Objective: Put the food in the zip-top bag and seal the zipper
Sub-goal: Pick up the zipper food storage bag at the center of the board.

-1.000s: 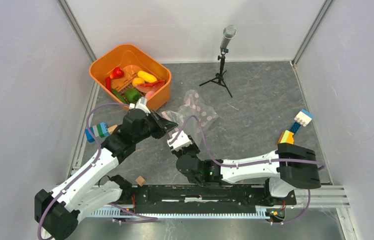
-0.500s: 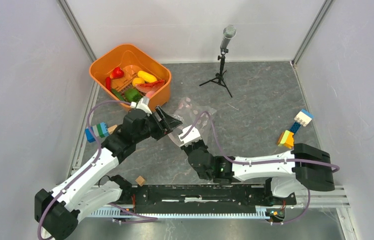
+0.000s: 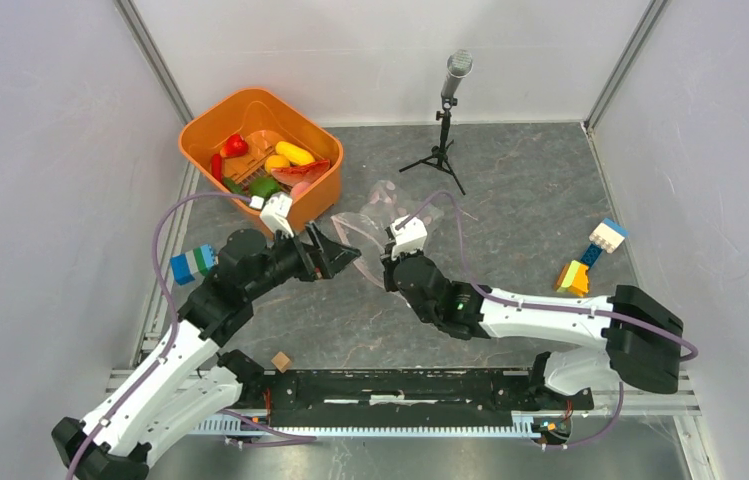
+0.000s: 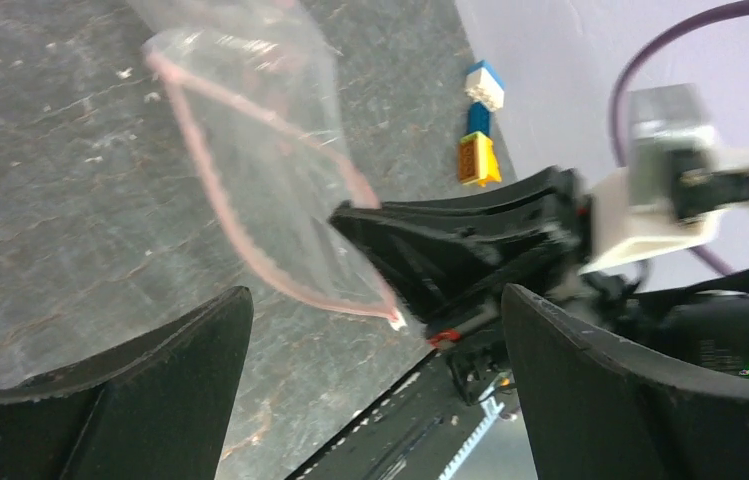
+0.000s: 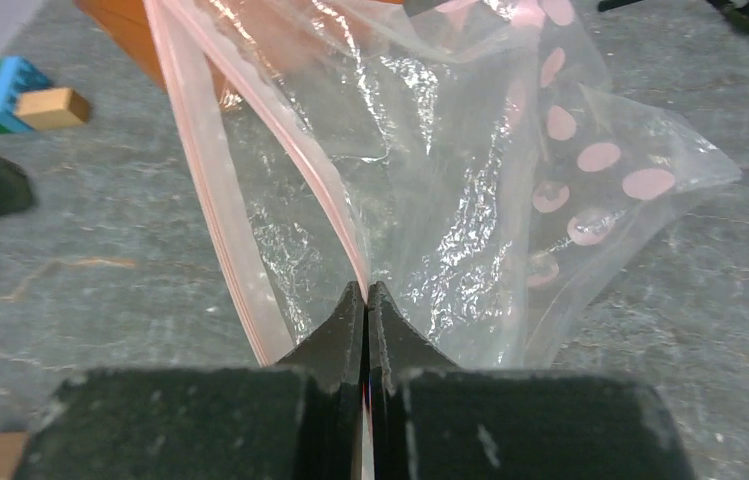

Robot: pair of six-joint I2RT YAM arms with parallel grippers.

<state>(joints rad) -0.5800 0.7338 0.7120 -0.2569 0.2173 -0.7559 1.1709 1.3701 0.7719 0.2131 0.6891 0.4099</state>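
Note:
The zip-top bag (image 3: 378,212) hangs from my right gripper above the grey table just right of the orange basket, clear with pink dots (image 5: 510,170). Its mouth gapes, and the pink zipper (image 5: 212,190) runs in two separate strips. My right gripper (image 5: 365,292) is shut on one zipper strip at the mouth edge and stands at mid-table (image 3: 388,258). My left gripper (image 3: 342,258) is open, just left of the bag, holding nothing; its wide-spread fingers (image 4: 160,380) frame the bag (image 4: 250,130) and the right gripper's black fingers. The food (image 3: 268,165), red, yellow and green pieces, sits in the basket.
The orange basket (image 3: 212,120) stands at the back left. A blue-green block (image 3: 193,262) lies by the left arm, and a wooden cube (image 3: 280,360) sits near the front rail. Coloured blocks (image 3: 590,255) lie at the right. A microphone on a tripod (image 3: 445,120) stands at the back.
My left gripper opened and let go of the bag. My right gripper closed on the bag's mouth edge and carried it slightly to the right.

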